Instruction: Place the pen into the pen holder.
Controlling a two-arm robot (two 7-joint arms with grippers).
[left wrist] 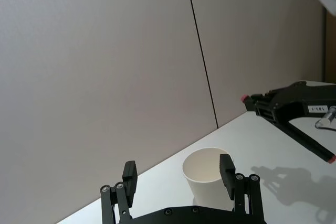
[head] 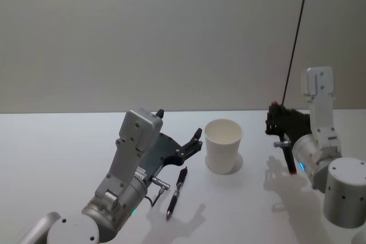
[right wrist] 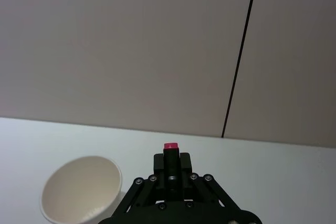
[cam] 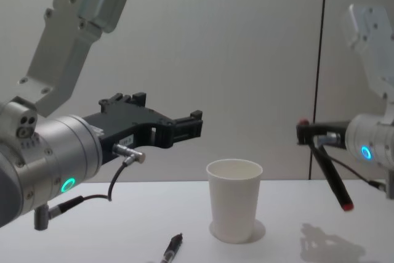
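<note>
Pen | right gripper fingers clamp it | left gripper fingers apart

Left arm: raised over the table, wrist angled forward. Left gripper: aimed forward and rightward, fingers spread wide, nothing between them. Right arm: upright at the right side. Right gripper: aimed leftward, fingers closed on a red-ended pen that slanted downward.

— Where is the pen from the cup?
— On the table, near, at 7 o'clock. Left gripper at 9, above the table; right gripper at 3, well apart, second pen in it.
</note>
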